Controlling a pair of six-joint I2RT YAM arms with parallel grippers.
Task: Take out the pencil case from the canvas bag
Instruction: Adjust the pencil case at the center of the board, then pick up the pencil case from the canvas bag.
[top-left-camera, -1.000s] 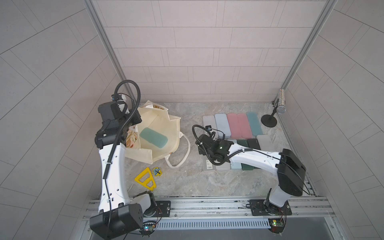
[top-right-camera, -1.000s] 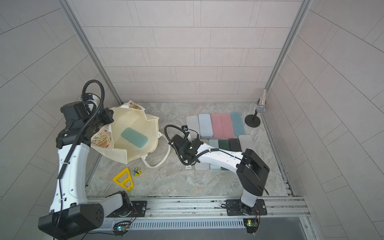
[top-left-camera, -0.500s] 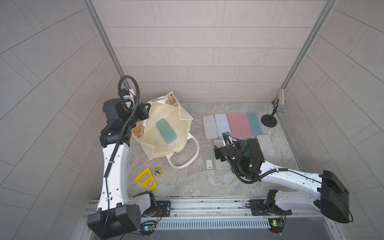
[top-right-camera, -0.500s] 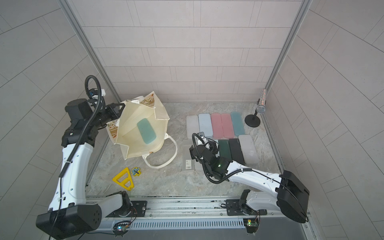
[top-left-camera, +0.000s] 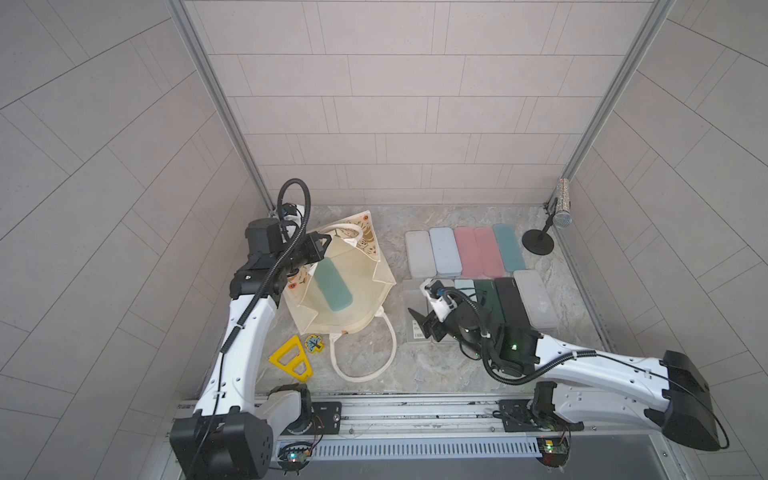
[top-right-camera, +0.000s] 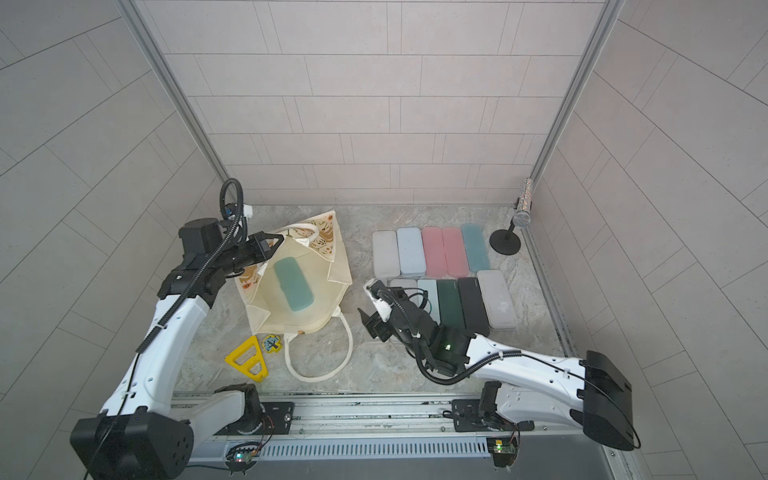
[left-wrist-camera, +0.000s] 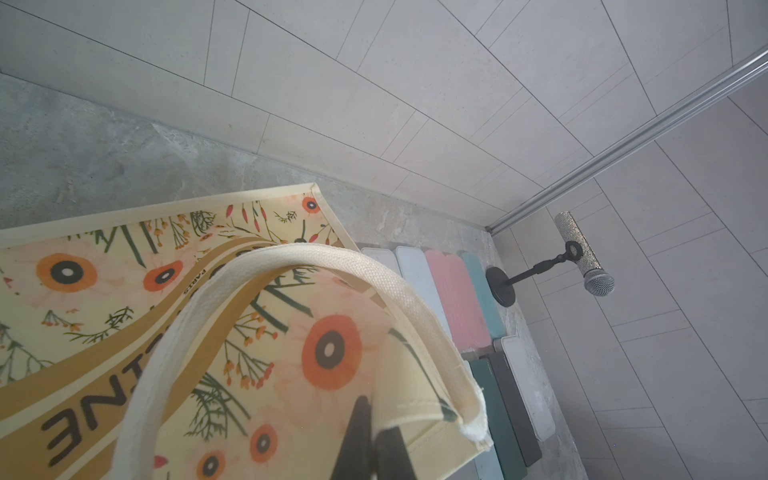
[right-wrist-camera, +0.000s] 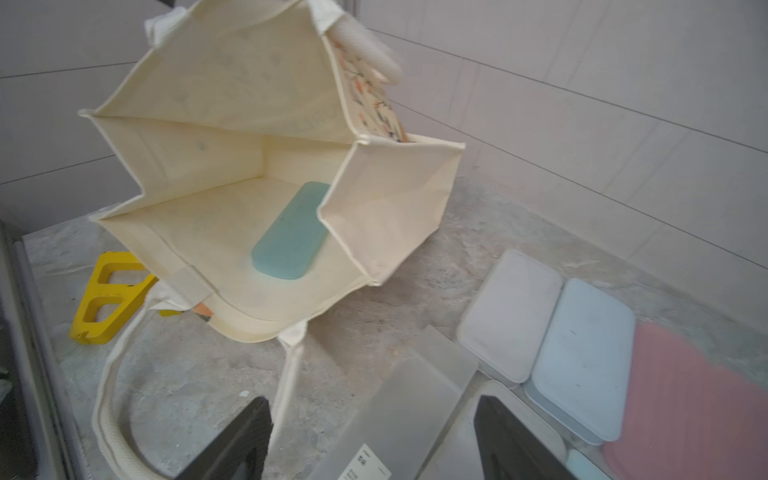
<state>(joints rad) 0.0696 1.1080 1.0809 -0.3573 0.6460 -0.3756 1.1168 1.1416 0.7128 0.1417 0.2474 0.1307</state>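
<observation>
Right wrist view looked straight into the open mouth of the canvas bag (right-wrist-camera: 390, 216), which lay tipped on the table (right-wrist-camera: 395, 324) with the teal pencil case (right-wrist-camera: 291, 232) flat on its lower inner wall. The right gripper (right-wrist-camera: 370, 401) stood with its jaws wide apart, holding nothing, above a frosted case (right-wrist-camera: 407, 399); whether it touched that case could not be told. In both top views the pencil case (top-left-camera: 332, 289) lay well apart from the right gripper (top-left-camera: 424, 326), toward the robot's left. The left gripper (top-left-camera: 325, 241) was pinched tight on the bag's raised rim, just beside the pencil case's far end.
</observation>
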